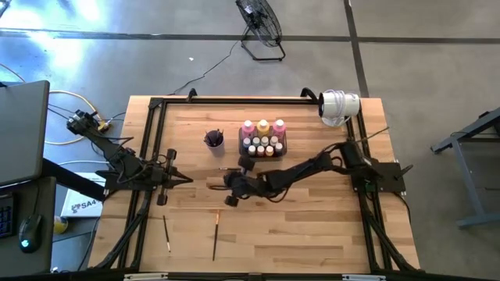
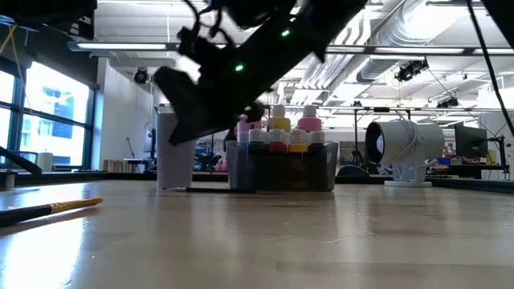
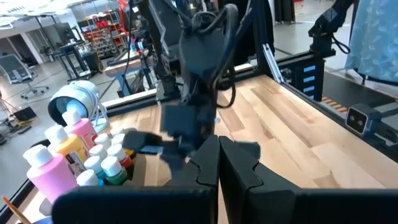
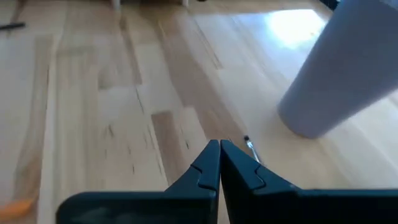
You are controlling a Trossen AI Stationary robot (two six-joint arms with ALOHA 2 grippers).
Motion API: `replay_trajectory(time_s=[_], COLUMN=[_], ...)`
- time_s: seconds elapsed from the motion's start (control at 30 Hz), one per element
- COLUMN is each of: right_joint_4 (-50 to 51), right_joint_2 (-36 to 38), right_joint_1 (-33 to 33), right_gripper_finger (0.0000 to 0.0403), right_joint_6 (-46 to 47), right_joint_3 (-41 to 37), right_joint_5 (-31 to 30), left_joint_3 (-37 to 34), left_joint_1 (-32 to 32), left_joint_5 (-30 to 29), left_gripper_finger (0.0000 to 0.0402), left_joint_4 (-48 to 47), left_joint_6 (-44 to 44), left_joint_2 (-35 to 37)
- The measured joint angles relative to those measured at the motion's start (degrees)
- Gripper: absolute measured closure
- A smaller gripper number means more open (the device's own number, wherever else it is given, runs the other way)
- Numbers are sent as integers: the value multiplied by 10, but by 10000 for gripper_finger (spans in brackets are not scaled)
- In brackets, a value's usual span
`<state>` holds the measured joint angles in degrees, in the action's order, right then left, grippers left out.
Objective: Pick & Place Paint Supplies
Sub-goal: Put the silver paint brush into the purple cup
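Just in front of the dark grey tray (image 1: 241, 141), the right gripper (image 1: 218, 186) is held low over the bare wood, its arm stretched across the table from the right edge and bent at the elbow. Its jaws are pressed together with nothing visible between them; in its wrist view a thin brush tip (image 4: 249, 147) is seen lying on the table just beyond the fingertips, beside the purple cup (image 4: 346, 74). The paint bottles (image 1: 263, 137) are stood inside the tray, three tall ones in the back row and small white-capped ones before them. The cup is placed just left of the tray. Two paintbrushes (image 1: 215, 235) are laid well apart from the tray, near the front edge. The left gripper (image 1: 187, 178) is parked left of the tray, arm folded, jaws clenched empty.
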<state>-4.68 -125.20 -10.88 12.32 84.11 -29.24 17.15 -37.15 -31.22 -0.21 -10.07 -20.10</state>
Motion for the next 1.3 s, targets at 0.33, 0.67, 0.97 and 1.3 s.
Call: replay_trajectory(time_s=[0.33, 0.67, 0.97, 1.3], right_joint_4=[40, 61, 80, 114], right_joint_2=[-23, -22, -37, -37], right_joint_1=[24, 27, 34, 43], right_gripper_finger=[401, 401, 401, 401], right_joint_6=[30, 32, 57, 57], right_joint_3=[10, 10, 9, 10], right_joint_5=[-54, -38, -25, 34], left_joint_3=[0, 0, 0, 0], left_joint_1=[0, 0, 0, 0], left_joint_5=[1, 1, 1, 1], left_gripper_finger=[401, 402, 402, 402], left_joint_4=[0, 0, 0, 0], left_joint_6=[-1, -1, -2, -2], left_joint_2=[-8, -8, -8, -8])
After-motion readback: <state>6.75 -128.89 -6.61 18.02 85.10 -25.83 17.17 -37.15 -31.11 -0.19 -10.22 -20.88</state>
